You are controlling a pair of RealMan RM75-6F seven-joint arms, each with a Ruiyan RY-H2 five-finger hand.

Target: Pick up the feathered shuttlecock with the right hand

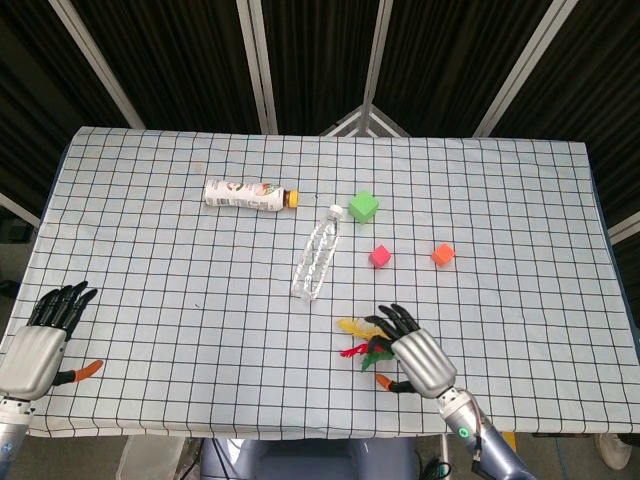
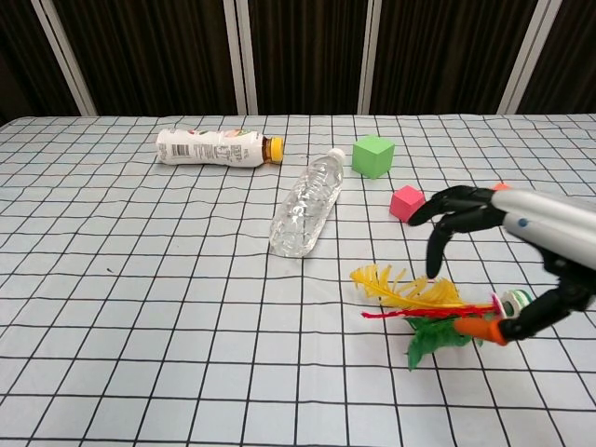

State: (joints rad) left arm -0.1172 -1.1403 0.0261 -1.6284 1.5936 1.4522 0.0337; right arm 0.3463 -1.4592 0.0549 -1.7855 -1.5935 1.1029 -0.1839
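Chest view: shuttlecock (image 2: 438, 312) flat, long axis left-right, base rightward, beneath right hand (image 2: 507, 251), fingers spread, empty.

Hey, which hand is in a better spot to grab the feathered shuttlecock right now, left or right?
Right. The right hand hovers spread over the shuttlecock, fingers apart above the feathers, holding nothing. The left hand sits at the table's far left edge, well away from it.
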